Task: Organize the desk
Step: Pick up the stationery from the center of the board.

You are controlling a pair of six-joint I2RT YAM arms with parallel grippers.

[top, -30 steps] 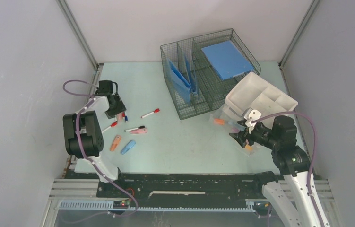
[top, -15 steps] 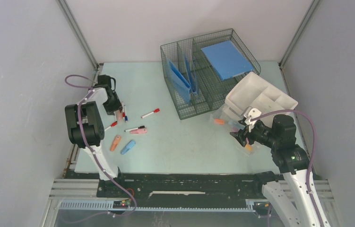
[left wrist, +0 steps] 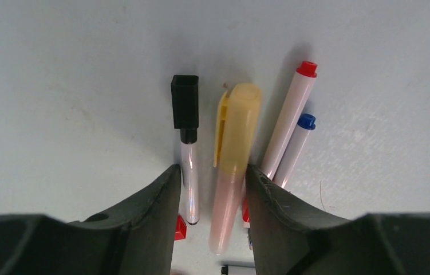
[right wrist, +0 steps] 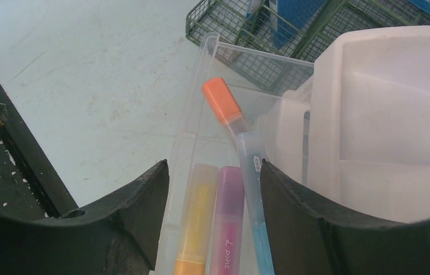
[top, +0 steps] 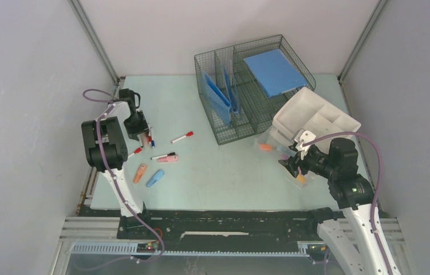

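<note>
Jaws of the left gripper (left wrist: 212, 172) stand parted astride a yellow-capped highlighter (left wrist: 236, 132) and black-capped clear marker (left wrist: 185, 109); the right gripper (right wrist: 213, 167), jaws agape and empty, hangs above a clear plastic tray (right wrist: 192, 132).

Hand: right hand (right wrist: 214, 189), fingers spread wide (nothing pinched between them)
Below it: clear tray (right wrist: 197, 97) on the counter (right wrist: 86, 86)
In the tray: orange-capped pen (right wrist: 222, 101) slanted; yellow highlighter (right wrist: 196, 212), purple highlighter (right wrist: 228, 217) and blue pen (right wrist: 254, 189) side by side
Right: white organiser (right wrist: 384, 114)
Behind: wire basket (right wrist: 235, 34)

Plain grey walls (top: 23, 69) with metal corner posts (top: 95, 40) enclose the scene, evenly lit.
</note>
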